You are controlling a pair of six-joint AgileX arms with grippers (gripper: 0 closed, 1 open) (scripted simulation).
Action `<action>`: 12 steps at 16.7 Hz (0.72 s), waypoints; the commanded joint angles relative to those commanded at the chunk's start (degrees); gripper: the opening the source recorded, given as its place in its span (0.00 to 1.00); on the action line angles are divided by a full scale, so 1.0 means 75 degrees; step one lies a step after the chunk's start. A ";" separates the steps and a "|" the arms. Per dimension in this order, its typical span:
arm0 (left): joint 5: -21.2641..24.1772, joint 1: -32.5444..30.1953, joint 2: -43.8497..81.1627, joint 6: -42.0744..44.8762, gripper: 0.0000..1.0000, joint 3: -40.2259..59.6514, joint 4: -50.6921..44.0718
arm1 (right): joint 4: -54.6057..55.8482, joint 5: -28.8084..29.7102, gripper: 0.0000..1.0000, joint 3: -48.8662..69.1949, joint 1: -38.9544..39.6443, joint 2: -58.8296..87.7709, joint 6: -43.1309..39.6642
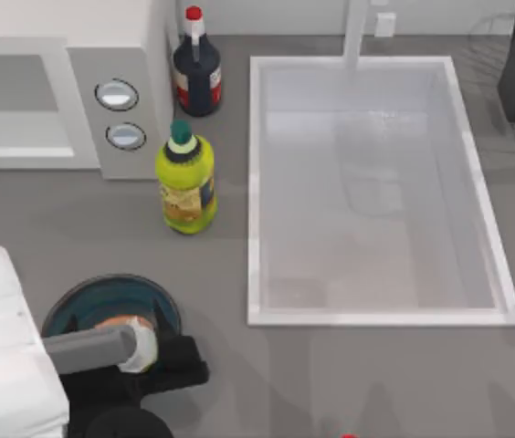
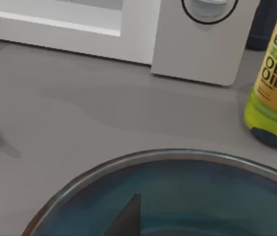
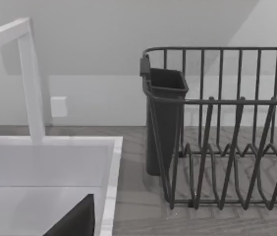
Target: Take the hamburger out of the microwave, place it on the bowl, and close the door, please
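The hamburger (image 1: 116, 325) lies in the blue bowl (image 1: 162, 297) at the front left, partly hidden under my left arm's wrist. My left gripper (image 1: 162, 363) hovers over the bowl's near side. One dark fingertip (image 2: 127, 219) shows above the bowl's blue inside (image 2: 202, 196). The white microwave (image 1: 130, 109) stands at the back left. Its door (image 1: 11, 100) looks flush with the knob panel (image 2: 202, 44), and the door frame (image 2: 55, 24) is close ahead in the left wrist view. A dark finger (image 3: 74, 219) of my right gripper points toward the sink and rack at the back right.
A yellow olive oil bottle (image 1: 185, 182) (image 2: 273, 93) stands between the bowl and the microwave. A dark bottle with a red cap (image 1: 196, 73) stands beside the microwave. The white sink (image 1: 376, 317) fills the middle right, with a dish rack (image 3: 227, 137) to its right.
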 joint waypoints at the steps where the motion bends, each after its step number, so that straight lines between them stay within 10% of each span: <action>1: -0.0592 -0.0118 -0.0787 0.0718 1.00 0.0052 0.0093 | 0.0000 0.0000 1.00 0.0000 0.0000 0.0000 0.0000; 6: -0.0086 0.0377 -0.1588 0.0962 1.00 -0.0002 -0.0475 | 0.0000 0.0000 1.00 0.0000 0.0000 0.0000 0.0000; 12: 0.1897 0.2239 -0.5140 0.1854 1.00 -0.0171 -0.2921 | 0.0000 0.0000 1.00 0.0000 0.0000 0.0000 0.0000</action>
